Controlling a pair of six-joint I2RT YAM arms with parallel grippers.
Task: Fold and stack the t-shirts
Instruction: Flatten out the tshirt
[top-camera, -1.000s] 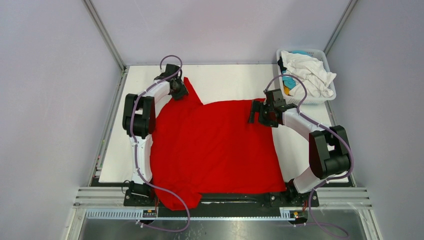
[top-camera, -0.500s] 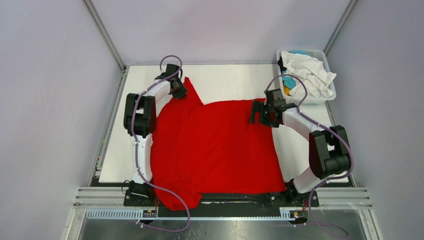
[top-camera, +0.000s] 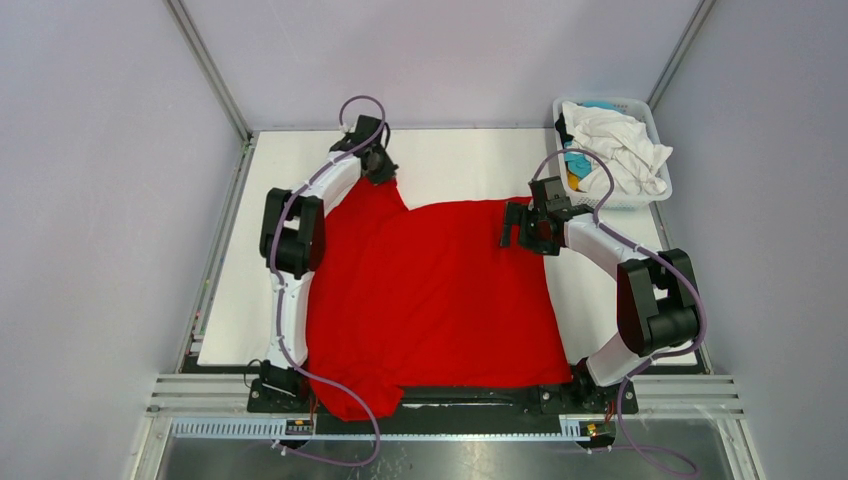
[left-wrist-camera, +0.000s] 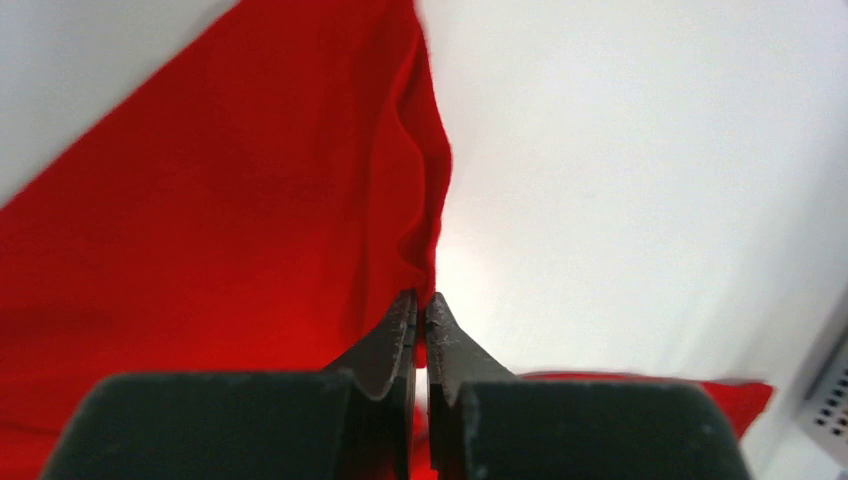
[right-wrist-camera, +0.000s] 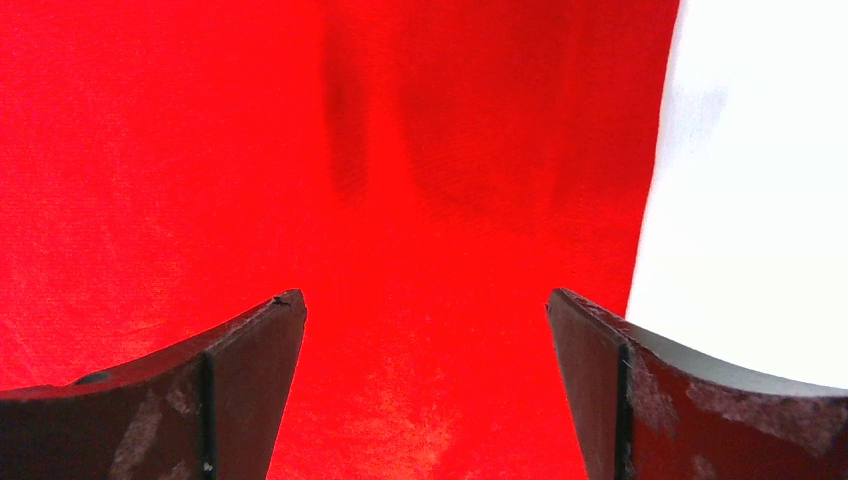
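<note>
A plain bright red cloth t-shirt (top-camera: 430, 290) lies spread on the white worktop (top-camera: 460, 165), its far-left corner pinched in the clenched left gripper (left-wrist-camera: 420, 300). The right gripper (right-wrist-camera: 425, 300) hovers released over the far-right edge. Flattening appears under way; next, that corner likely needs drawing taut before folding.

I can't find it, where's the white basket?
In the top view, the basket sits at the far right corner of the table, beyond the right gripper.
</note>
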